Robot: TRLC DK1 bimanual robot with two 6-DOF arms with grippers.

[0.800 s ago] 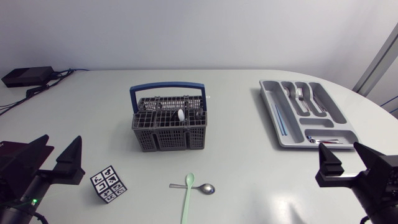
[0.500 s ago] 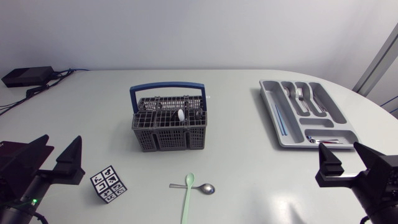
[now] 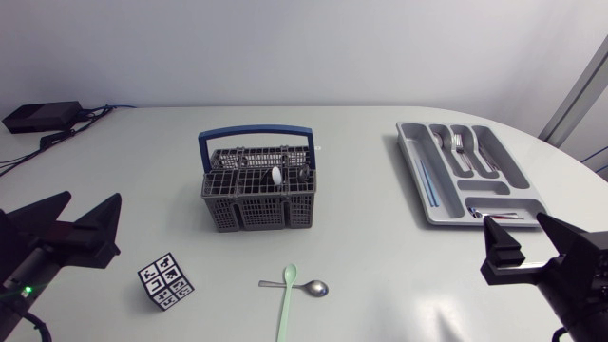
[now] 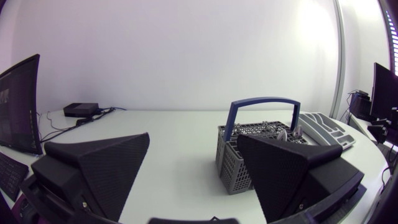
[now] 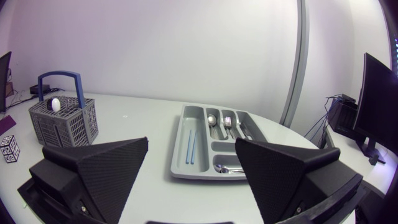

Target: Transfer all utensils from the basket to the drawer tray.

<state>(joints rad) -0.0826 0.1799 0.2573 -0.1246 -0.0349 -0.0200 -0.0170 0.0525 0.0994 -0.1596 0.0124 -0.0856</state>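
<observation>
Left gripper [image 3: 68, 226] and right gripper [image 3: 537, 249] gape wide, empty — broad fingers [image 3: 99, 224] may snag the basket [image 3: 256, 211] handle [image 3: 255, 134] and tip it.

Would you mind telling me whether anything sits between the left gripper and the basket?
Nothing visible does: the stretch between the left gripper and the basket is bare. The marker cube sits off to one side of it.

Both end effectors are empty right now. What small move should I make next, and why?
Probably swing the left end effector over the basket, above the white spoon standing in it. Both end effectors are open and empty, that spoon is not yet transferred, and the left one sits nearer to it than the right end effector, which is by the drawer tray.
</observation>
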